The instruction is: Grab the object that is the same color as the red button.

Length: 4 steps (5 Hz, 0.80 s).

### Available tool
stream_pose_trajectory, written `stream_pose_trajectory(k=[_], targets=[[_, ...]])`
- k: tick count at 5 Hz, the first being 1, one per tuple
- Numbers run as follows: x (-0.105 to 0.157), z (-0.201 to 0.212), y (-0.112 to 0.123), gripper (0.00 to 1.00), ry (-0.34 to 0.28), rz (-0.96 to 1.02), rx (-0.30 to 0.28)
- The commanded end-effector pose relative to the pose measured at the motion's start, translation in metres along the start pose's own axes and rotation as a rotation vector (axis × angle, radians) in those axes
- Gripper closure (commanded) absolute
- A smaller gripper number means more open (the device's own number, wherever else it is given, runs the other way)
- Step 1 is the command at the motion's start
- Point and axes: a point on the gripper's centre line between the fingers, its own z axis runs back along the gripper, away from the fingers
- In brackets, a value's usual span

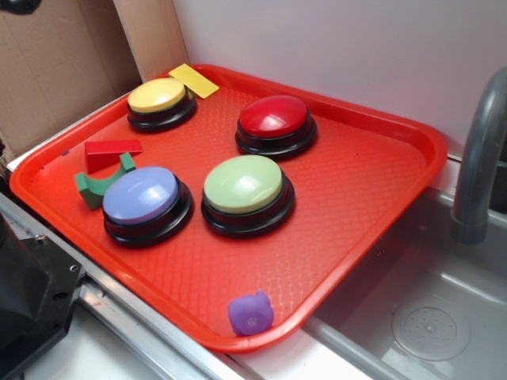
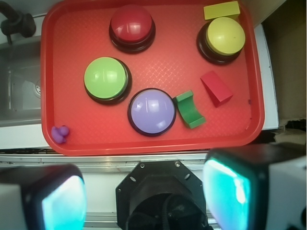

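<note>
The object, a small flat red wedge block (image 1: pixel 111 152) (image 2: pixel 217 88), lies on the red tray (image 1: pixel 356 182) (image 2: pixel 168 57) near its left edge, next to a green arch block (image 1: pixel 99 186) (image 2: pixel 189 109). The red button (image 1: pixel 275 119) (image 2: pixel 132 24), a glossy dome on a black base, stands at the far side of the tray. In the wrist view my gripper (image 2: pixel 144 194) hangs high above the metal rail, short of the tray's near edge. Its fingers (image 2: pixel 62 201) stand wide apart with nothing between them. The exterior view does not show the gripper.
On the tray are also a yellow button (image 1: pixel 161 99), a green button (image 1: pixel 244 186), a blue-purple button (image 1: pixel 145 198), a yellow flat block (image 1: pixel 193 80) and a small purple toy (image 1: pixel 251 313). A sink (image 1: pixel 428 324) and faucet (image 1: pixel 479 158) lie to the right.
</note>
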Motion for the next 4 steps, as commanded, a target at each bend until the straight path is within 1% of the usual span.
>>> stream_pose_trajectory(k=[1, 2, 3, 4], targets=[[0.0, 0.0, 0.0, 0.0, 0.0, 0.0, 0.0], [0.009, -0.017, 0.017, 0.0, 0.002, -0.058, 0.023], [0.015, -0.035, 0.033, 0.0, -0.006, -0.129, 0.024], [0.017, -0.056, 0.055, 0.0, -0.019, -0.19, 0.051]])
